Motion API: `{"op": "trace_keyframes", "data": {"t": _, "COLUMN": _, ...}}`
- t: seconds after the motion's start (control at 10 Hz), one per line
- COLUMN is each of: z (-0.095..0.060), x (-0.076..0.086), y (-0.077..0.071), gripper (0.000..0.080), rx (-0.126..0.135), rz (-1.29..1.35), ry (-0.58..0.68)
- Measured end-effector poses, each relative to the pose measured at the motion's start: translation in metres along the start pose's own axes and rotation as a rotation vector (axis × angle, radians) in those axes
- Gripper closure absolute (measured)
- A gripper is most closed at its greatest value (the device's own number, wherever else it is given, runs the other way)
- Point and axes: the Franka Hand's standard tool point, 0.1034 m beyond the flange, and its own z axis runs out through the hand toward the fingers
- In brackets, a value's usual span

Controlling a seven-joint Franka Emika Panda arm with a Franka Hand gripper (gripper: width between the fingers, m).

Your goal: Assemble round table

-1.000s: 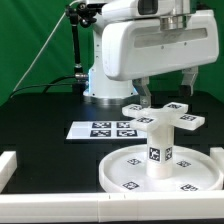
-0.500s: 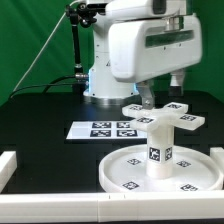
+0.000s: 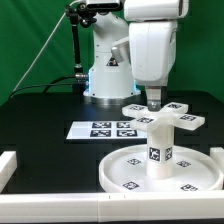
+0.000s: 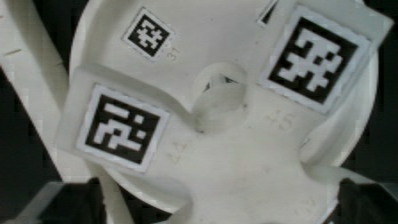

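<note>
The large rimmed round disc (image 3: 113, 172) lies on the black table at the exterior view's lower right. The short thick post (image 3: 158, 150) stands upright at its centre, and the cross-shaped piece (image 3: 166, 117) sits on top of the post. My gripper (image 3: 153, 103) hangs straight down over the far side of the cross-shaped piece, seen edge-on, its fingertips at the level of the cross. In the wrist view the cross-shaped piece (image 4: 214, 110) with its tags fills the picture between my dark fingers (image 4: 75, 203). The gripper (image 4: 217, 205) looks open around it.
The marker board (image 3: 105, 129) lies flat on the table at the exterior view's left of the disc. A white rail (image 3: 60, 207) runs along the front edge, with a raised end (image 3: 6, 165) at the left. The robot base (image 3: 105, 75) stands behind.
My hand has turned about its vertical axis over the cross-shaped piece, from broadside to edge-on in the exterior view. The cross-shaped piece, post and disc have not moved.
</note>
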Motion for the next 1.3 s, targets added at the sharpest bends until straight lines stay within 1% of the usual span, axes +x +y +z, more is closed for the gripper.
{"op": "trace_keyframes", "data": {"t": 0.2, "z": 0.001, "x": 0.001, "y": -0.001, "gripper": 0.0151, "rx": -0.006, "rz": -0.153, "ry": -0.015}}
{"op": "trace_keyframes", "data": {"t": 0.4, "z": 0.003, "x": 0.005, "y": -0.002, "gripper": 0.0151, "rx": -0.016, "rz": -0.275, "ry": -0.023}}
{"op": "trace_keyframes", "data": {"t": 0.8, "z": 0.011, "x": 0.003, "y": -0.007, "gripper": 0.0151, "rx": 0.0, "rz": -0.274, "ry": -0.025}}
{"op": "trace_keyframes", "data": {"t": 1.1, "z": 0.017, "x": 0.007, "y": -0.007, "gripper": 0.0151, "rx": 0.008, "rz": -0.248, "ry": -0.024}}
{"op": "trace_keyframes", "data": {"t": 1.3, "z": 0.021, "x": 0.004, "y": -0.008, "gripper": 0.0151, "rx": 0.015, "rz": -0.239, "ry": -0.025}}
